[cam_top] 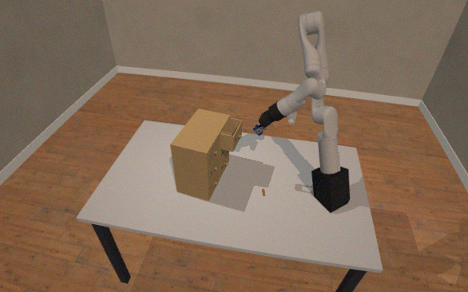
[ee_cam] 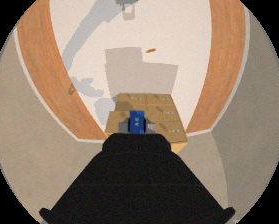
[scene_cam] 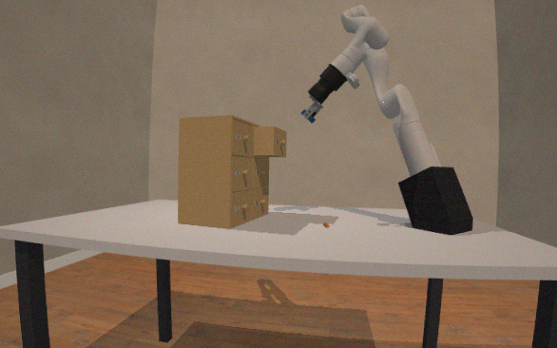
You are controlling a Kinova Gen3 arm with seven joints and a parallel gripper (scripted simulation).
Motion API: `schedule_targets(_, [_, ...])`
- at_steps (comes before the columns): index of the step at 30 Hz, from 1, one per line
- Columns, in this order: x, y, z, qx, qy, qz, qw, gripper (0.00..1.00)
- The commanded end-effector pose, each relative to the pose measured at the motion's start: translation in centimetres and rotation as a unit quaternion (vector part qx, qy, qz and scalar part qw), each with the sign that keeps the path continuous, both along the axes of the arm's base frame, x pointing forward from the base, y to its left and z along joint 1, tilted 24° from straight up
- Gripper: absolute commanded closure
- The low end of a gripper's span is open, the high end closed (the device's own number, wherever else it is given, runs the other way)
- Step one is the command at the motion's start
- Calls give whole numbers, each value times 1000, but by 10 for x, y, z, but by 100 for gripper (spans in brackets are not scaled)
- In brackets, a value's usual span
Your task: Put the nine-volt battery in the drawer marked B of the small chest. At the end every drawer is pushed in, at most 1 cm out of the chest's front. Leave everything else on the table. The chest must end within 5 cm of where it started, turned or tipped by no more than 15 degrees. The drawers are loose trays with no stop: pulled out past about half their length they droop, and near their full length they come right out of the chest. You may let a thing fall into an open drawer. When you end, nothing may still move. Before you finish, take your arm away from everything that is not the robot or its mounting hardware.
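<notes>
The small wooden chest (cam_top: 200, 153) stands on the white table, also in the exterior view (scene_cam: 221, 171). Its top right drawer (cam_top: 231, 133) is pulled out and open, seen too in the exterior view (scene_cam: 270, 141); the other drawers are pushed in. My gripper (cam_top: 259, 129) is shut on the blue nine-volt battery (scene_cam: 311, 118) and holds it in the air, tilted, to the right of and a little above the open drawer. In the wrist view the battery (ee_cam: 137, 121) sits between my fingers with the chest (ee_cam: 152, 119) behind it.
A small orange object (cam_top: 263, 192) lies on the table in front of the chest, also in the exterior view (scene_cam: 326, 224). The arm's black base (cam_top: 331, 188) stands at the table's right side.
</notes>
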State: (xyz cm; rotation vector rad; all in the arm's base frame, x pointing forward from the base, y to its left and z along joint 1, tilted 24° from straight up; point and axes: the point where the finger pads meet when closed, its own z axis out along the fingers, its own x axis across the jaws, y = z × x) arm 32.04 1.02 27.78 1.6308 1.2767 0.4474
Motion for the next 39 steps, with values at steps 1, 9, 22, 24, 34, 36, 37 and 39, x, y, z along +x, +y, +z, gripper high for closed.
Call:
schedule_targets(1, [-1, 1, -2, -5, 0, 4, 1000, 49])
schedule_targets(9, [-1, 1, -3, -8, -6, 7, 1000, 49])
schedule_targets(22, [-1, 1, -2, -10, -11, 8, 1000, 49])
schedule_targets(24, [-1, 1, -2, -10, -11, 8, 1000, 49])
schedule_targets(34, [0, 1, -2, -10, -11, 8, 1000, 49])
schedule_targets(36, [1, 1, -2, -10, -11, 8, 1000, 49])
schedule_targets(37, [2, 1, -2, -10, -11, 8, 1000, 49])
schedule_targets(39, [2, 1, -2, -10, -11, 8, 1000, 49])
